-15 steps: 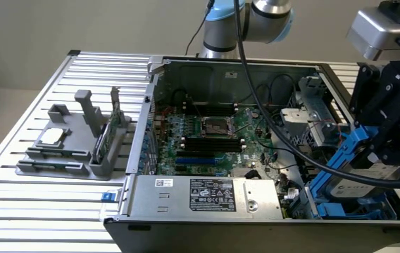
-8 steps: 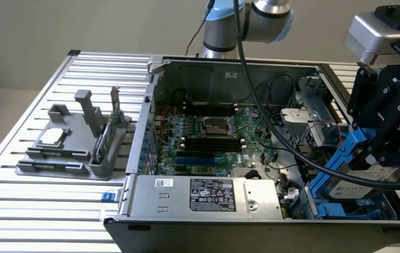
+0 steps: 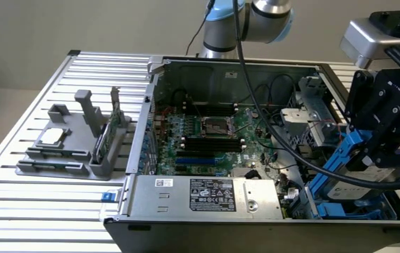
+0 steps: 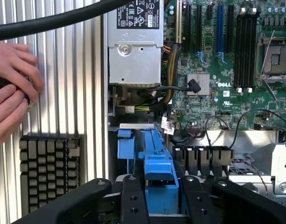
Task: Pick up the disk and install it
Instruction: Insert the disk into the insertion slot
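My end effector (image 3: 374,157) is clamped on the disk (image 3: 368,182), with its fingers on the blue carrier, a hold that leaves the label face free. The disk hangs tilted, its low end apparently entering the drive bay in the near corner, at the exterior view's right, of the open computer case (image 3: 221,66). The power supply (image 3: 207,194) sits just beside that bay. The case stands on the table (image 3: 38,216), where a person's hand (image 4: 12,88) rests apart from the case.

A robotics laboratory is being indicated: an opened grey metal computer case (image 3: 151,105), green motherboard (image 3: 253,150) exposed, is being supported on a ribbed silver aluminium table (image 3: 45,221), and a black robotic end effector (image 4: 165,186) is being held over it.
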`<state>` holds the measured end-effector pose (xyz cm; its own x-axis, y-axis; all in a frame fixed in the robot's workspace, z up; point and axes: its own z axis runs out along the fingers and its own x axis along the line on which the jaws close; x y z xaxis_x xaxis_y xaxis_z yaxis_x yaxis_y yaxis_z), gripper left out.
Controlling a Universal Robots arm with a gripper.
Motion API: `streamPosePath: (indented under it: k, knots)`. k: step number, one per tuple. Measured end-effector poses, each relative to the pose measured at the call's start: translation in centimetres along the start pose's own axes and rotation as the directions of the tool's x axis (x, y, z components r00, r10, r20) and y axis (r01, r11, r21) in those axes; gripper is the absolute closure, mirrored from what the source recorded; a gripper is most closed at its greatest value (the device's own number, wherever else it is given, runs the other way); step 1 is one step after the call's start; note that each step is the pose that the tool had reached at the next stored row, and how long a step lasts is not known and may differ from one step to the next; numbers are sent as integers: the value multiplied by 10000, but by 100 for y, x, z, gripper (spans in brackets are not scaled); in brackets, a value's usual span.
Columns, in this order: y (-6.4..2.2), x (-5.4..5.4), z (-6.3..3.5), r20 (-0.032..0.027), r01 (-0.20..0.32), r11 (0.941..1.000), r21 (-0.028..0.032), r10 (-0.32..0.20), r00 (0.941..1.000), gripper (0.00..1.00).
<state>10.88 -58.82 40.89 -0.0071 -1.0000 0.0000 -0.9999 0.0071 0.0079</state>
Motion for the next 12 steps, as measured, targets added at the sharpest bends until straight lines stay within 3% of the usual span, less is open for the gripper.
streamPosePath:
  k: [7,9,10,12]
  knots:
    - [0,-8,46,-29,0,10000,0,0,10000,67]
    - [0,-10,57,-40,0,10000,0,0,10000,66]
    - [0,-11,61,-52,0,10000,0,0,10000,59]
    - [0,-14,69,-60,-1,10000,-1,1,10000,59]
